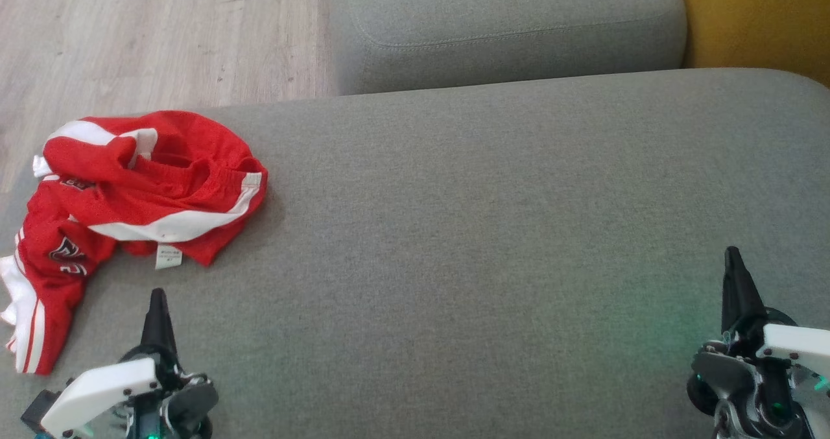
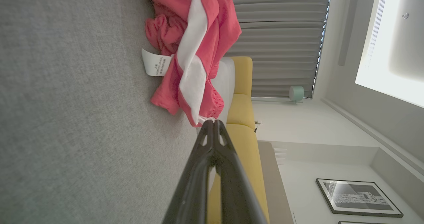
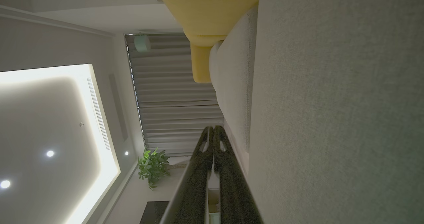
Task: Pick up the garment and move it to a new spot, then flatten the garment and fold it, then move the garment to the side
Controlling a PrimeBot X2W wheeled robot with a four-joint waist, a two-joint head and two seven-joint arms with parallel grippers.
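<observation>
A crumpled red garment [image 1: 130, 192] with white stripes and a white label lies at the left end of the grey cushion [image 1: 493, 231], partly hanging over the left edge. My left gripper [image 1: 157, 296] is shut and empty, hovering just below the garment, a short way from its label. In the left wrist view the garment [image 2: 195, 45] bunches ahead of my shut left gripper [image 2: 212, 122], whose tips are near its hem. My right gripper [image 1: 733, 254] is shut and empty at the lower right, far from the garment; in the right wrist view the right gripper [image 3: 213, 128] holds nothing.
A second grey cushion [image 1: 512, 30] sits behind the work surface. Wooden floor [image 1: 130, 37] lies beyond the left edge. A yellow sofa [image 1: 758, 17] stands at the back right. The wide middle of the grey cushion is bare fabric.
</observation>
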